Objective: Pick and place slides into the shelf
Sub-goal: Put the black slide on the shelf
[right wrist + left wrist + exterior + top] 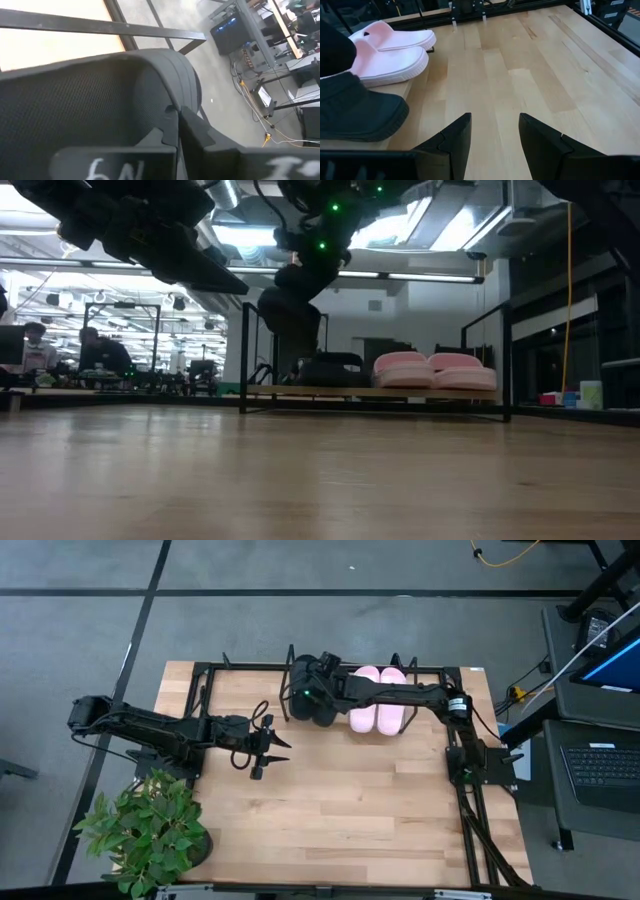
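A black slide [100, 100] is pinched by the right gripper [175, 130] above the shelf [240, 670], left of the pink slides [378, 712]. The left gripper [272, 750] is held spread over the tabletop [350, 800]. If released off-square, the slide could slip down the tilted board.

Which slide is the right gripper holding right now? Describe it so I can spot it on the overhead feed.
Find the shelf at the table's far edge. On it sit two pink slides; just left of them, the right gripper is shut on a black slide. It is dark, and the only one in a gripper.
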You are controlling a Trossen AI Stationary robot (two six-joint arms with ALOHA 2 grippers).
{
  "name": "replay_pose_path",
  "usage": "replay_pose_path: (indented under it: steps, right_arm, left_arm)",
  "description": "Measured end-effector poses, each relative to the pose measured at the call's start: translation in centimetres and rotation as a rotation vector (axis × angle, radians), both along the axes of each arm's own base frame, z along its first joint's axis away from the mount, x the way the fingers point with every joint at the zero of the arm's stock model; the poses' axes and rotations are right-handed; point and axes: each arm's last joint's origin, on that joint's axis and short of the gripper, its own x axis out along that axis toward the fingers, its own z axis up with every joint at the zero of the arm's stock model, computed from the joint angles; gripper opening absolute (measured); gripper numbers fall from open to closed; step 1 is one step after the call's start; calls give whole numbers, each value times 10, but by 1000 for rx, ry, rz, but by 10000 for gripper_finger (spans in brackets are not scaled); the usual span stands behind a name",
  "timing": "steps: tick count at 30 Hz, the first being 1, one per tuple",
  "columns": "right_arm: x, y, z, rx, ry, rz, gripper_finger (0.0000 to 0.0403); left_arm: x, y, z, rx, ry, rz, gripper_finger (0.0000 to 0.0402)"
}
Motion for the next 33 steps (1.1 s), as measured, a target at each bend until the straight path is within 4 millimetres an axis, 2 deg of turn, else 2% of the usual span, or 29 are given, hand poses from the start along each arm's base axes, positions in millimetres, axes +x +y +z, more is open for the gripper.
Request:
replay_pose_path:
  steps: [14,21,33]
  right_arm:
    - [1,0,-3,63,-87,-60,6]
    - [4,-4,-29,74,-31,-70,6]
    - [10,-8,-47,70,-27,-72,6]
  left_arm:
    - [0,0,0,0,1,0,157]
    - [0,0,0,-1,0,0,157]
    - [0,0,0,-1,0,-2,157]
